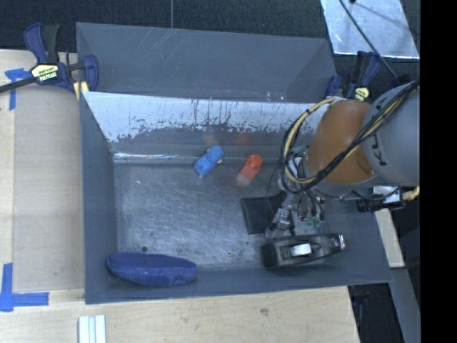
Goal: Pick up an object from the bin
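Observation:
My gripper [287, 219] is low in the right part of the bin, below the arm's wrist. Just left of it lies a flat black square piece [255, 213], touching or nearly touching it. Directly in front of it, near the bin's front wall, lies a black oblong tool with a silver end and a white label [303, 250]. A small orange-red cylinder [250, 167] lies farther back, by the rear wall.
A small blue block [208, 161] sits at the back wall, left of the orange cylinder. A large flat blue oval thing [151, 269] rests in the front left corner. The arm's orange cover and cables hang over the bin's right side.

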